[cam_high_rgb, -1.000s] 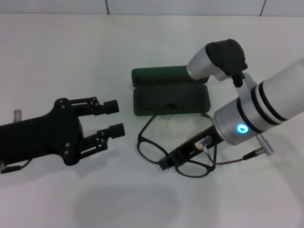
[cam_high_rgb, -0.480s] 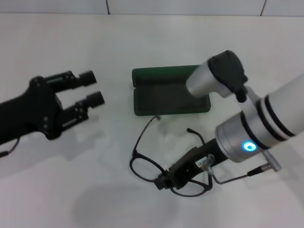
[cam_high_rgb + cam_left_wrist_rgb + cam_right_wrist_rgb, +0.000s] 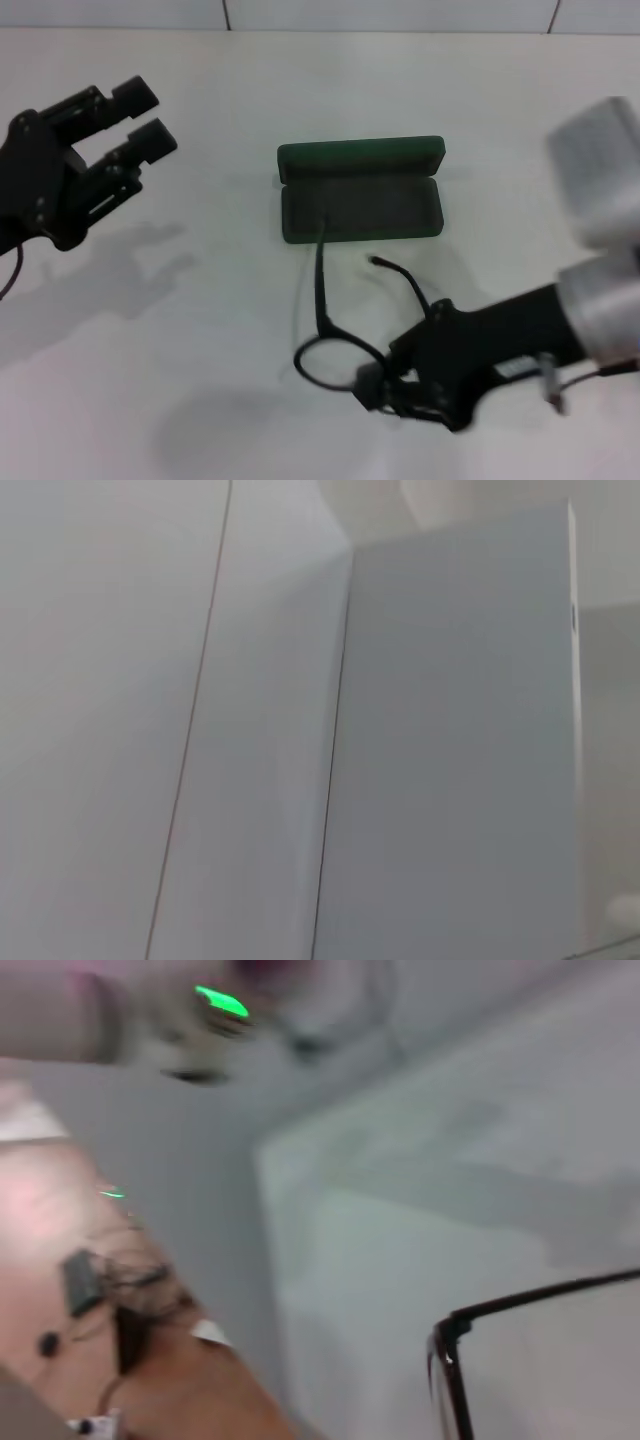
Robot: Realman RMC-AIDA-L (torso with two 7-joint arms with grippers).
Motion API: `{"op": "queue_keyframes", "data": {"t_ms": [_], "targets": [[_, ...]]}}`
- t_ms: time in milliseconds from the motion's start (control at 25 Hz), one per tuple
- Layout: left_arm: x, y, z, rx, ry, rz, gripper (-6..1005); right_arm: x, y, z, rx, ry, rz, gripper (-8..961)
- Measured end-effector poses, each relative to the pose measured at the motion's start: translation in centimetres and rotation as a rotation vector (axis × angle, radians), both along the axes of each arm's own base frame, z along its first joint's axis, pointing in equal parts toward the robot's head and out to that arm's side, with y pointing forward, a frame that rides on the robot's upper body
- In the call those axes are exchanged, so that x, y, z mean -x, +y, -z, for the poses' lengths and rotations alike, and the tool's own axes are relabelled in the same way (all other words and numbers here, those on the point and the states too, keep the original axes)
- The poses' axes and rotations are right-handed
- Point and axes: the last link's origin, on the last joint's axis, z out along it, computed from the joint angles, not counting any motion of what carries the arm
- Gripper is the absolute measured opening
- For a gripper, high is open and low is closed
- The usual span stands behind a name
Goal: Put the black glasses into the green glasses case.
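The green glasses case (image 3: 360,205) lies open at the table's middle, its lid (image 3: 360,157) folded back and its lined tray showing nothing inside. The black glasses (image 3: 322,300) are in front of the case, temple arms unfolded and pointing at it; one tip reaches the case's front edge. My right gripper (image 3: 382,388) is shut on the frame near the lenses, in front of the case. A piece of the black frame shows in the right wrist view (image 3: 452,1345). My left gripper (image 3: 148,118) is open and empty, raised at the far left, well away from the case.
The white table (image 3: 200,330) carries only the case. My right arm (image 3: 520,340) reaches in from the right across the front. The left wrist view shows only pale wall panels (image 3: 450,740).
My right gripper has lifted the glasses in front of the case, turning them. My left arm has swung back and to the left, farther from the case.
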Motion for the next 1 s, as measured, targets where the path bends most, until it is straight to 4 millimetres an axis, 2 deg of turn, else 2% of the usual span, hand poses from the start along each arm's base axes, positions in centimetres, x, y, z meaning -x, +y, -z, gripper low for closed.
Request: {"op": "queue_keyframes", "data": {"t_ms": [160,360,480,640,680,720,880,1000], "targets": [[-1.0,0.1,0.0,0.043,-0.055,0.036,416,-1.2,-1.4,-3.0,-0.016,0.233,-0.172,111],[-3.4,0.9,1.5,0.162,-0.087,0.137,376,-3.5,-1.2,-6.2,-0.071,0.422,-0.184,111],[-5.0,1.2,3.0,0.217,-0.101,0.195,314,-4.1,-0.5,-6.4,-0.073,0.471,-0.174,112],[-7.0,1.6,4.7,0.269,-0.137,0.277,204,-4.1,-0.2,-5.6,-0.052,0.510,-0.185,112],[-7.0,1.6,4.7,0.269,-0.137,0.277,175,-4.0,-0.1,-5.5,-0.047,0.518,-0.188,112],[-7.9,1.9,5.3,0.279,-0.147,0.315,147,-3.9,-0.1,-5.5,-0.042,0.525,-0.193,111],[-8.6,2.3,5.9,0.292,-0.148,0.336,34,-3.5,0.1,-5.2,-0.021,0.537,-0.217,112],[-8.9,2.7,6.6,0.302,-0.152,0.329,32,-3.1,0.0,-5.1,0.000,0.554,-0.237,112]]}}
